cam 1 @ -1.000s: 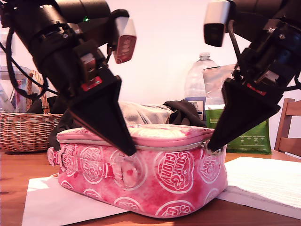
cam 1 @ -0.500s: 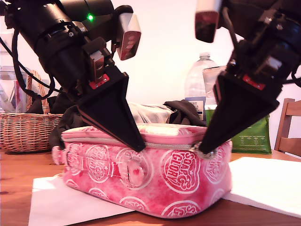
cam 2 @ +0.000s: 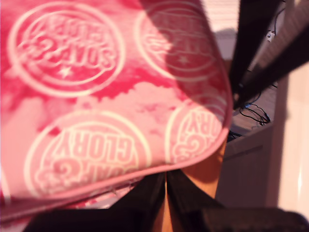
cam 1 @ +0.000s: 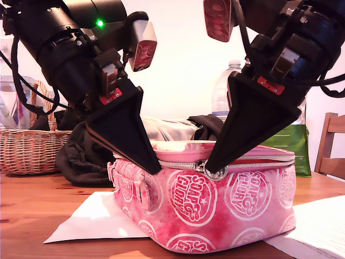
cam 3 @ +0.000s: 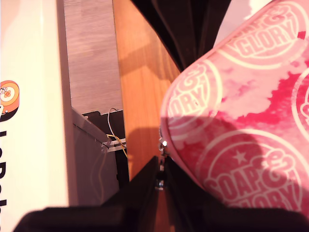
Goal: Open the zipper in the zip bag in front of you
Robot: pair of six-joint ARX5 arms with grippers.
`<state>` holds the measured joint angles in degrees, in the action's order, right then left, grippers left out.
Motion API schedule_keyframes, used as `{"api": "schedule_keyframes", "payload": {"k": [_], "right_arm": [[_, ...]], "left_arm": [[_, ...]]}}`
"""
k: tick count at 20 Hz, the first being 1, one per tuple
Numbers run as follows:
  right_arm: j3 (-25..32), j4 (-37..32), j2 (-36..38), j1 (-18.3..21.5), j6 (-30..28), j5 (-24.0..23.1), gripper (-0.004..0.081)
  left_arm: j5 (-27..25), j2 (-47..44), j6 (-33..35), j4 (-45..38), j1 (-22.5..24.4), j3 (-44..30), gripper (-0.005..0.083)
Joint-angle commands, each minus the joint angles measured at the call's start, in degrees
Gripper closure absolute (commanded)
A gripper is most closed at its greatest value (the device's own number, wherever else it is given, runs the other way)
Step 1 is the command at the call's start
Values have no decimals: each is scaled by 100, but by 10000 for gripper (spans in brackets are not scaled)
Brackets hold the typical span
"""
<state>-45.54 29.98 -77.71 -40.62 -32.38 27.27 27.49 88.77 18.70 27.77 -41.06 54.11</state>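
Clearly, zip bag (cam 1: 215, 205) logos read "SOAP & GLORY".

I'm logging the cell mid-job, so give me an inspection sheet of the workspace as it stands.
Surface: wooden table, white paper under the bag.
Job's things: zip bag lies on the paper; zipper appears partly open.
Clutter: wicker basket, dark cloth, water bottle, green pouch, all behind the bag.
Grippers: my first gripper shut on the bag's edge; my second gripper shut on the zipper's pull.
Cables: black cables hang off the arm at the exterior view's left.
Surroundings: pale wall, wooden chair.
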Motion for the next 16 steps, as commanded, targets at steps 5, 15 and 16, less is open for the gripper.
{"api": "schedule_keyframes", "payload": {"k": [5, 15, 16], "right_arm": [[17, -573, 42, -286, 116, 411, 770], [-35, -223, 42, -282, 413, 879, 535], [-35, -203, 42, -280, 413, 879, 535]], "left_arm": [[-94, 92, -236, -278, -35, -9, 793], [-251, 52, -527, -149, -31, -9, 793], [-267, 20, -527, -74, -31, -9, 793]]}}
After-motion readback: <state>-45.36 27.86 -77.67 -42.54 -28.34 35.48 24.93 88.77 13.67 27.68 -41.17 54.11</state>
